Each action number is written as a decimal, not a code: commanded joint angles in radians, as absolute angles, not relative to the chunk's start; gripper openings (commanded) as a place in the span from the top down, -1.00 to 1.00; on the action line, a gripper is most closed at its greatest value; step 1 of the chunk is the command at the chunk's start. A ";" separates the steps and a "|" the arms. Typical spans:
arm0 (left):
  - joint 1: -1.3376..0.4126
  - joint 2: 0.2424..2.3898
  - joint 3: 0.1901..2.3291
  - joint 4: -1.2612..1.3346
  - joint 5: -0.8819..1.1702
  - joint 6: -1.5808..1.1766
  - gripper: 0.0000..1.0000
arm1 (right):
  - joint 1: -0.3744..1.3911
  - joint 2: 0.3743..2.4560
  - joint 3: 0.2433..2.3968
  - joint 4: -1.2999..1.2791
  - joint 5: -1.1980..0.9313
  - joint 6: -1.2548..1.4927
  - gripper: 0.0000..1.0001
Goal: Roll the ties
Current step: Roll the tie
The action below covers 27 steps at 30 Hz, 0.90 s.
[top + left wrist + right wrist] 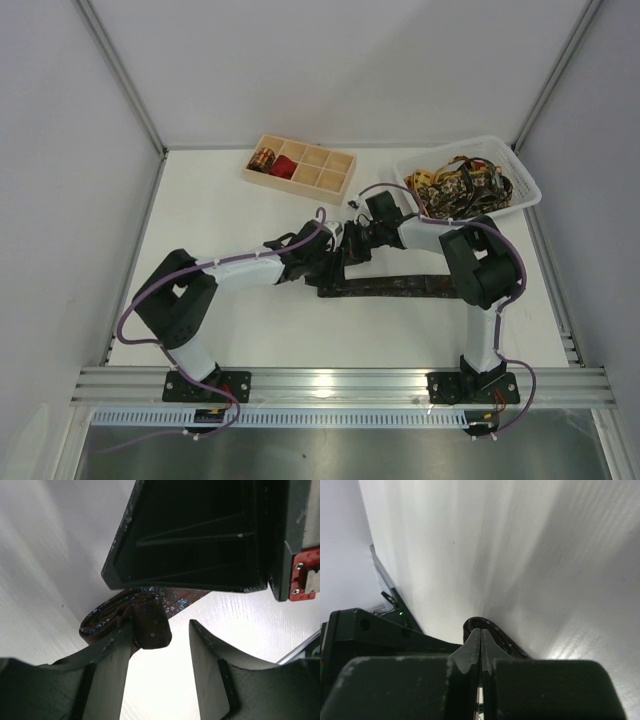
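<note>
A dark brown tie (400, 287) lies flat across the table, its left end partly coiled. In the left wrist view that coil (112, 615) sits under my right gripper's black body. My left gripper (160, 627) is open and its left finger (117, 645) touches the coil; in the top view it (333, 266) is at the tie's left end. My right gripper (481, 630) is shut, with the tie's dark band (502, 641) curling round its tips; from above it (351, 246) is just beyond the left one. Two small coiled ties, gold-brown (262, 159) and red (283, 168), sit in the tray.
The pale wooden compartment tray (325, 172) stands at the back centre. A white plastic basket (525, 190) at the back right holds a heap of gold-and-black ties (460, 185). White walls close in both sides.
</note>
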<state>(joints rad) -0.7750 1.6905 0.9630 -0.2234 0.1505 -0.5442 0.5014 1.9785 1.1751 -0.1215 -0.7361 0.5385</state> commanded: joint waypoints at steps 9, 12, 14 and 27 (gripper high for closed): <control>-0.795 1.723 0.873 -0.255 0.149 -0.523 -0.16 | 0.506 1.933 1.033 -0.009 -0.913 0.584 1.00; -0.795 1.721 0.865 -0.250 0.141 -0.519 -0.19 | 0.509 1.915 1.013 -0.011 -0.907 0.578 1.00; -0.793 1.723 0.858 -0.245 0.141 -0.517 -0.19 | 0.508 1.904 1.012 -0.012 -0.890 0.568 1.00; -0.793 1.723 0.838 -0.213 0.140 -0.505 -0.20 | 0.518 1.887 1.020 -0.046 -0.904 0.548 1.00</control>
<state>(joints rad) -0.7837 1.6684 0.8974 -0.1055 0.1722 -0.5396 0.5091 1.9202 1.0218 -0.0402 -0.8715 0.5640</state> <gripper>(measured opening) 0.598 0.009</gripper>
